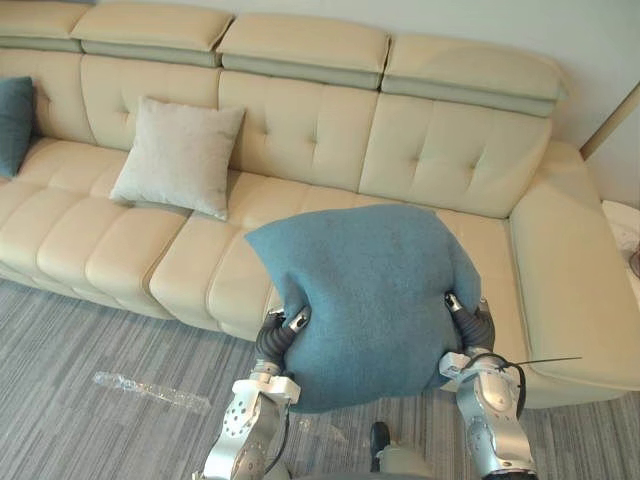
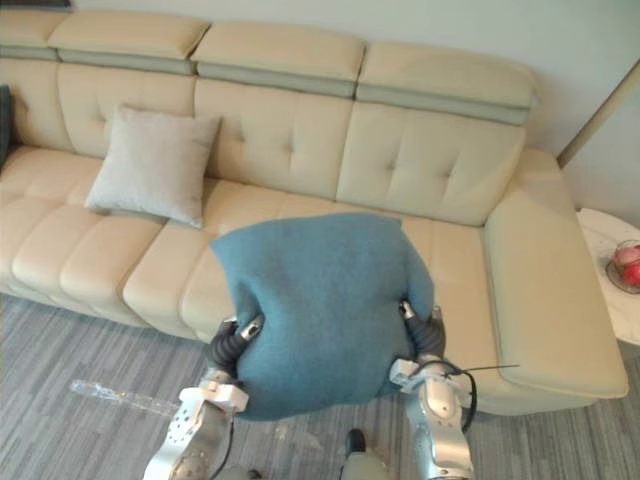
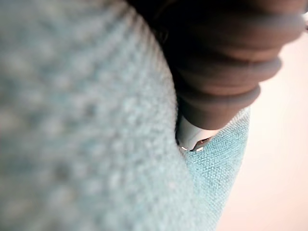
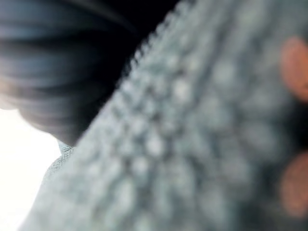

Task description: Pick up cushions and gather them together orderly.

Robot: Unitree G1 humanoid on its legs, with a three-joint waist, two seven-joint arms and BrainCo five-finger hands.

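Note:
A large teal cushion (image 1: 370, 300) hangs in front of the beige sofa (image 1: 300, 130), held between my two hands at the middle of its sides. My left hand (image 1: 275, 340) presses its left side and my right hand (image 1: 475, 325) its right side. Both wrist views look along the cushion's knit cloth (image 3: 72, 120) (image 4: 183, 144) from very close, beside the dark ribbed covers (image 3: 226, 72) (image 4: 57, 72). A light grey cushion (image 1: 178, 155) leans upright against the sofa's back, left of centre. At the sofa's far left end stands a second teal cushion (image 1: 14, 120), cut off by the view's edge.
The sofa's chaise arm (image 1: 575, 280) runs forward at the right. A white side table (image 2: 610, 250) with a bowl of red fruit (image 2: 626, 265) stands beyond it. A clear plastic strip (image 1: 150, 390) lies on the grey striped carpet at the left.

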